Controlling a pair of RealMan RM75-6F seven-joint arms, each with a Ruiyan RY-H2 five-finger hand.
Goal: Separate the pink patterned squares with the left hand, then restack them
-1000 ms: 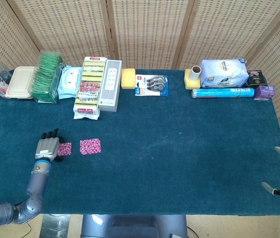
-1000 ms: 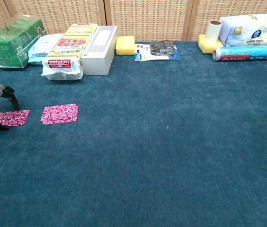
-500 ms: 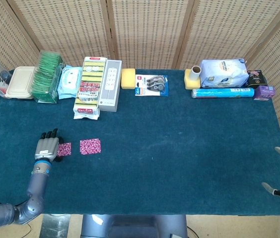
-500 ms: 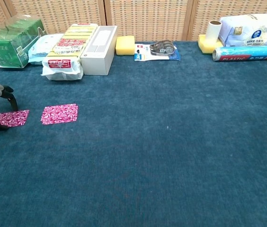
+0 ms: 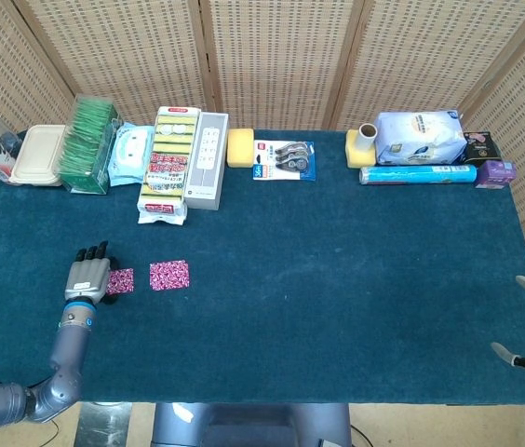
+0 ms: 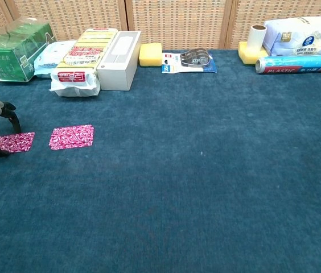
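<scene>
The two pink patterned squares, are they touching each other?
Apart. The chest view shows blue cloth between the left pink patterned square and the right pink patterned square.

2 pink patterned squares (image 5: 168, 275), 2 hands (image 5: 87, 277)

1. The green box (image 6: 9, 48) at the back left of the table carries the word "TEA" on its front.
2. The blue roll (image 6: 297, 63) at the back right reads "PLASTIC" along its side.
3. Other package labels are too small to read.
</scene>
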